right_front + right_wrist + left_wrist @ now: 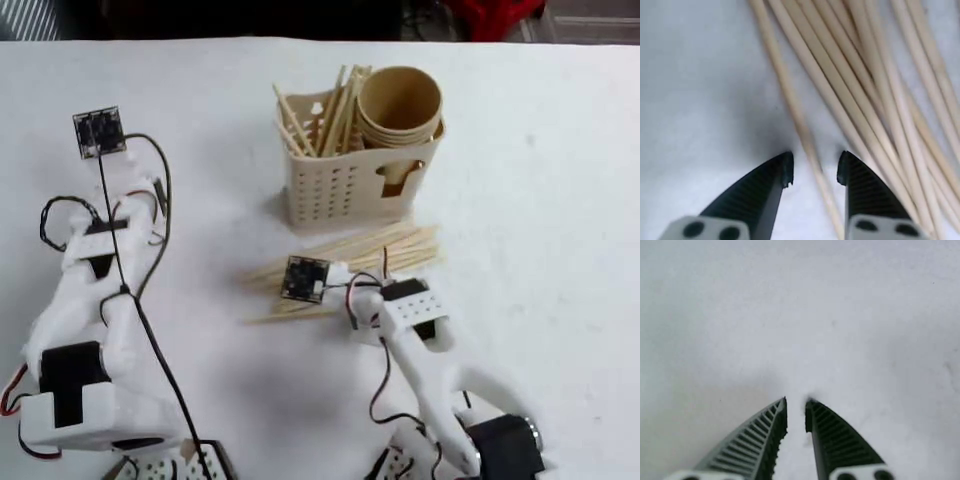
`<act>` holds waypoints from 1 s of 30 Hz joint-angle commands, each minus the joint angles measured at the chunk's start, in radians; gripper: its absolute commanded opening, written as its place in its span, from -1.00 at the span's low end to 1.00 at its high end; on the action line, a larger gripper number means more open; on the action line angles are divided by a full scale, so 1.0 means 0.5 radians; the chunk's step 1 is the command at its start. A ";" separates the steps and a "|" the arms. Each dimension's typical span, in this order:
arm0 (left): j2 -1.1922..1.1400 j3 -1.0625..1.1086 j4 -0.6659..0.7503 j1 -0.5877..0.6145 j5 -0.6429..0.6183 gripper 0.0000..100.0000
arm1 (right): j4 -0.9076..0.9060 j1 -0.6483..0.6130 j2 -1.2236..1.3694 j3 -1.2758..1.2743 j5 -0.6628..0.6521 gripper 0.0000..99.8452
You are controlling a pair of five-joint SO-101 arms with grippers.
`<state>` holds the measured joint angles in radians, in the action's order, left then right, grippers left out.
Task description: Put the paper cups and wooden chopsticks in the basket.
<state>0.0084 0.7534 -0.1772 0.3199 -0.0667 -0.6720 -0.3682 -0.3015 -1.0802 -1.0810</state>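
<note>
- White counter [560, 200] carried everything; by my reading the task was well past halfway, with only loose sticks left to move.
- Cream, perforated basket [340, 190] stood upright in the upper middle of the high view.
- The paper cups [400, 105] already sat nested in the basket's right-hand side, their rims above its wall, and I saw no cup on the counter, so that part looked finished.
- A bundle of wooden chopsticks [325, 115] leaned upright in the basket's left-hand side, touching the cups, which counted as partly done.
- The loose chopsticks [390, 245] lay fanned on the counter just below the basket, in the middle of the high view. This pile was what remained.
- The right hand [814, 172] was low over the near end of that pile, its fingers moderately apart on either side of one outlying stick and not clamped on it. It held nothing, and a grasp seemed the step in hand.
- The left hand [796, 412] belonged to the arm at the left of the high view. It was all but closed, with a thin gap at the tips, and hung over bare counter with nothing held, well apart from the chopsticks.
</note>
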 commanded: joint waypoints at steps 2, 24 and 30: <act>0.014 -0.098 0.009 -0.020 -0.006 -0.83 | 0.035 -0.011 0.115 0.129 -0.031 -0.84; 0.014 -0.098 0.009 -0.020 -0.006 -0.83 | -0.864 -0.023 -1.211 0.135 -0.009 -0.97; 0.014 -0.098 0.009 -0.020 -0.006 -0.83 | -0.937 -0.023 -1.757 0.141 0.347 -0.97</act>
<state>0.0084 0.7534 -0.1772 0.3199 -0.0667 -1.1339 -0.3713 -1.0134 -1.0388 -1.0288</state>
